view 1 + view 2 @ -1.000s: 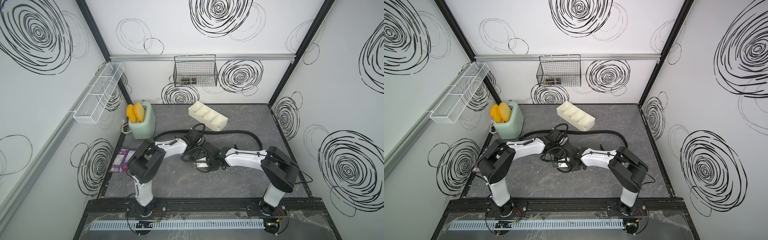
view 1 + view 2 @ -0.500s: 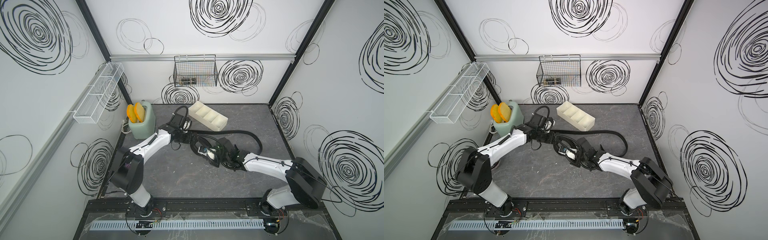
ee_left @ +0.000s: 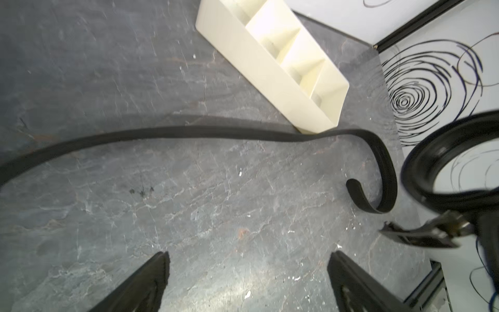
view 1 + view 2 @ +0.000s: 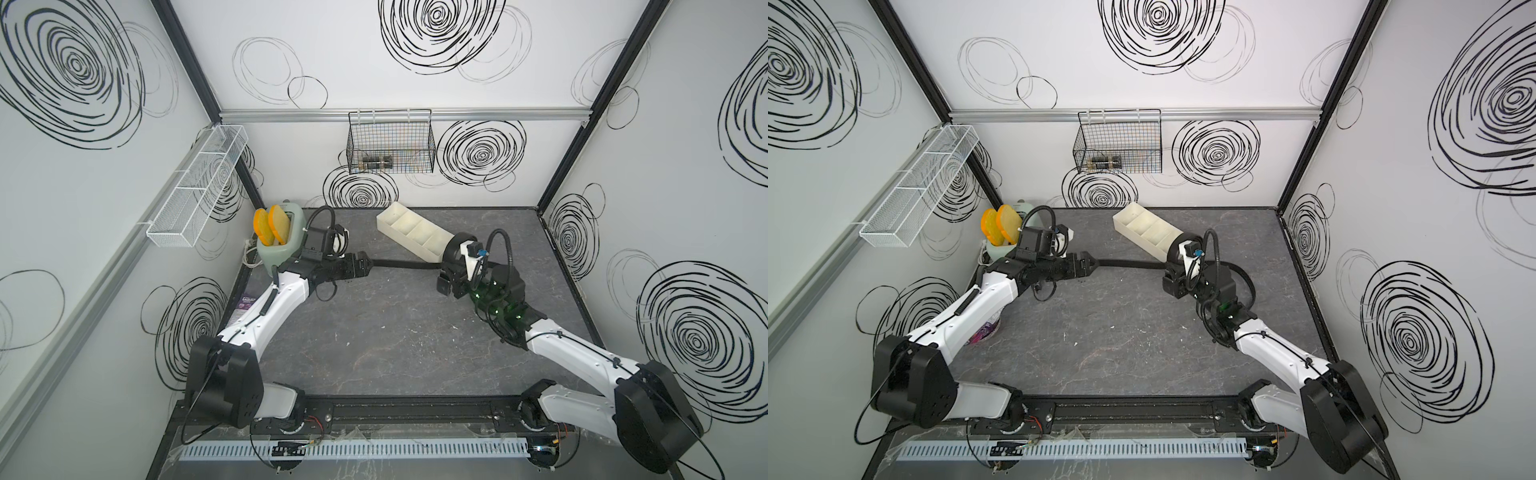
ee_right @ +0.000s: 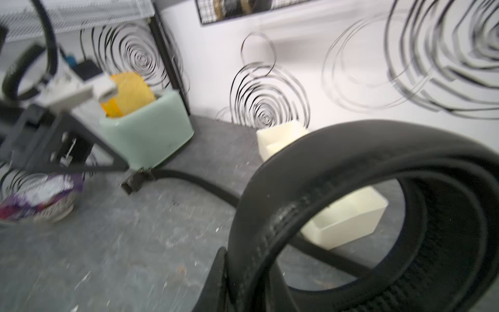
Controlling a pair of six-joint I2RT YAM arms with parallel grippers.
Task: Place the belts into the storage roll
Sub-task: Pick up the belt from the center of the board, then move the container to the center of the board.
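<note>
One belt (image 4: 403, 264) (image 4: 1125, 263) lies uncoiled on the table, running past the near end of the storage roll (image 4: 390, 226) (image 4: 1129, 226), a cream tray with open compartments. My left gripper (image 4: 368, 266) (image 3: 248, 270) hovers near that belt, open, with only bare table between its fingers. My right gripper (image 4: 451, 266) (image 5: 243, 286) is shut on the other belt, wound into a thick coil (image 5: 270, 189) (image 3: 432, 167) and held upright above the table just off the tray's right end. Its buckle (image 3: 445, 229) hangs below the coil.
A mint-green toaster (image 4: 278, 245) with yellow slices stands at the back left, right behind the left gripper. A purple packet (image 4: 247, 301) lies by the left wall. A black wire basket (image 4: 390, 145) hangs on the back wall and a white mesh shelf (image 4: 199, 187) on the left wall.
Both arms drew apart from the table's middle. The left gripper opened and moved back-left toward the toaster. The right arm carried the coiled belt right and back, to the tray's end.
</note>
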